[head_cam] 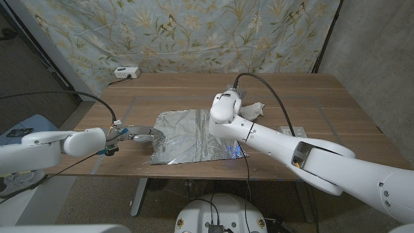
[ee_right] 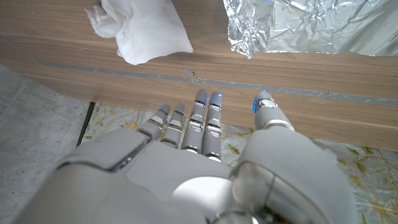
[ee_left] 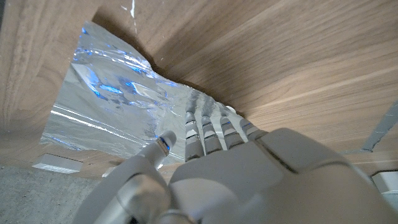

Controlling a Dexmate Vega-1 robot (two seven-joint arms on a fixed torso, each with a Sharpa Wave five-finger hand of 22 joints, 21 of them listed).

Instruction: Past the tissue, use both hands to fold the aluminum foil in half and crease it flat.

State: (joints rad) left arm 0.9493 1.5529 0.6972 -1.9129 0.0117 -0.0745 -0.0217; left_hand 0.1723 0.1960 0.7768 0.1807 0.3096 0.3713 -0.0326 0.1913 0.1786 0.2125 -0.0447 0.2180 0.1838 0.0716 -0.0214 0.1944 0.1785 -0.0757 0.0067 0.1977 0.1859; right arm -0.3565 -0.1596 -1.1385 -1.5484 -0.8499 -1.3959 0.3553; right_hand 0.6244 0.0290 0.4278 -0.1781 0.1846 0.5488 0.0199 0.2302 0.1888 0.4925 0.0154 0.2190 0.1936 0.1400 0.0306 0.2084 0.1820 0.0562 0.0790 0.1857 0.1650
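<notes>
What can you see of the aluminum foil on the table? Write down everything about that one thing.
The aluminum foil is a shiny, crinkled silver sheet, roughly rectangular, spread open and unfolded on the wooden table near the front edge. Its surface carries wrinkles and bluish glints. The left hand has its fingers at the sheet's left edge, where the foil lifts slightly. The right arm crosses above its right part. The white tissue lies apart from it.

Wooden table (head_cam: 310, 110); white power strip (head_cam: 127, 72) at far edge; floral curtain (head_cam: 194, 32) behind.
</notes>
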